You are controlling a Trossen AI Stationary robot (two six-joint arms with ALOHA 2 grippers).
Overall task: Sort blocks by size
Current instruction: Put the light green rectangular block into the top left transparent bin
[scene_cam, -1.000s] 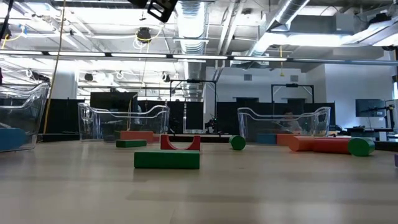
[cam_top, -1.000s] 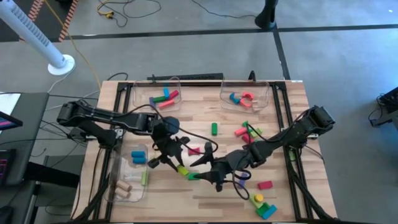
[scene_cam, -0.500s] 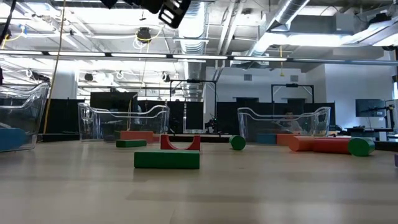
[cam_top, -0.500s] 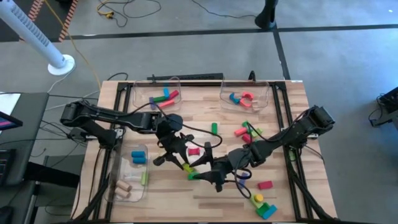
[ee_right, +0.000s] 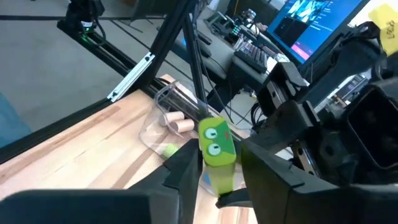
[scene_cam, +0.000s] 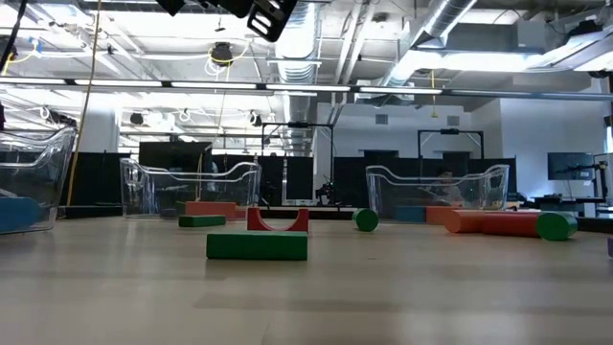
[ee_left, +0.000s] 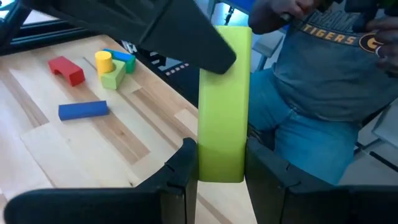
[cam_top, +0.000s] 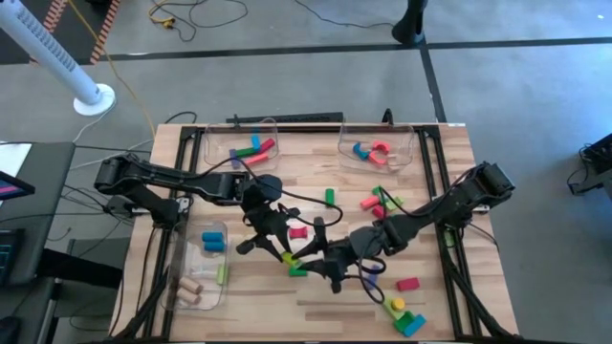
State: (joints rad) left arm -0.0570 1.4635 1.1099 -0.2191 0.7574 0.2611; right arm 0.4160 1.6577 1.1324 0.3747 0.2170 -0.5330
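change: right gripper point(cam_top: 308, 262) is closing from wider open onto the other end of the left gripper's bar, printed with eyes | left gripper point(cam_top: 278, 250) stays narrowly clamped on a yellow-green bar point(ee_left: 224, 106), held above the table point(cam_top: 287, 296) | place: both just beside the dark green bar point(cam_top: 298, 270) at the table's middle | meaning: one block gripped, ready for bins

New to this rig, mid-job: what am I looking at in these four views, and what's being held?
Two dark robot arms work over a wooden table. One camera looks straight down, one sits at table height, and one rides on each wrist. Coloured blocks lie loose on the wood; others sit in clear bins. The left gripper is shut on a yellow-green bar, held above the table. The right gripper is at what looks like that bar's other end.
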